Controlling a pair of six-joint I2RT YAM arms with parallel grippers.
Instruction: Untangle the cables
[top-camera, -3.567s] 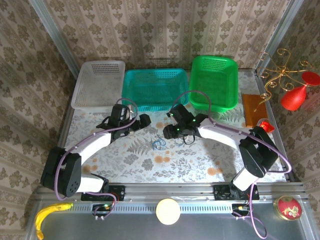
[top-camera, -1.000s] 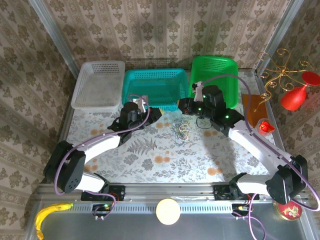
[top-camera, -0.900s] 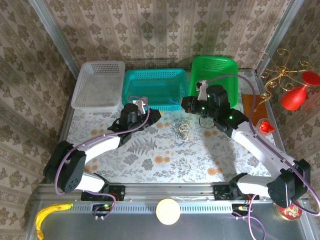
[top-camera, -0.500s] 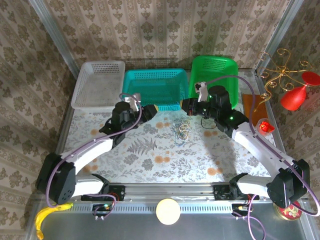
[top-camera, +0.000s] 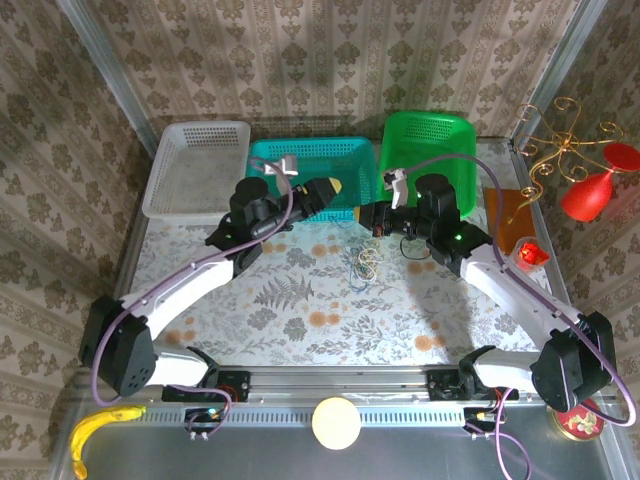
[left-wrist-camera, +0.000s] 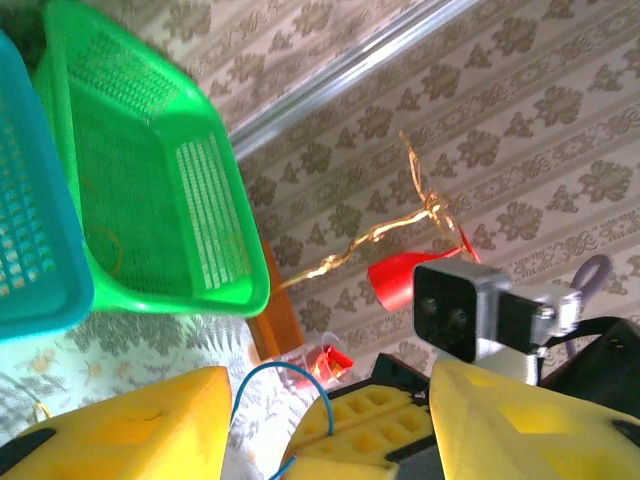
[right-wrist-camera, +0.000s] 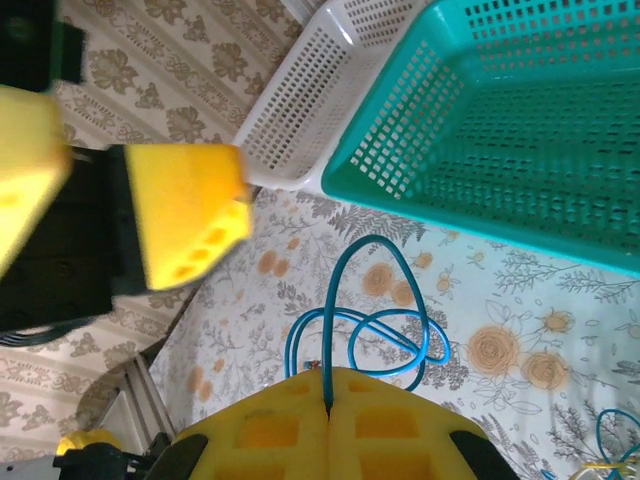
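My right gripper (right-wrist-camera: 328, 388) is shut on a thin blue cable (right-wrist-camera: 385, 325), which loops out from between its yellow pads above the floral table. In the left wrist view the same blue cable (left-wrist-camera: 303, 378) arcs up beside the right gripper's pads (left-wrist-camera: 375, 420), which sit between my left gripper's (left-wrist-camera: 330, 400) wide-apart yellow fingers (left-wrist-camera: 130, 425). The left gripper (top-camera: 326, 189) is open and holds nothing; it hovers at the teal basket's front edge, just left of the right gripper (top-camera: 377, 217). A small tangle of yellowish and blue cables (top-camera: 362, 266) lies on the table below both.
Three baskets line the back: white (top-camera: 197, 168), teal (top-camera: 322, 160) and green (top-camera: 430, 160). A wooden block (top-camera: 506, 215) and a small red item (top-camera: 530, 252) lie at the right. A gold wire stand with red ornaments (top-camera: 590, 190) is in front of the right wall.
My left gripper closed, then began to open again, and rose back toward the teal basket's front edge. The right gripper closed on the blue cable and rose.
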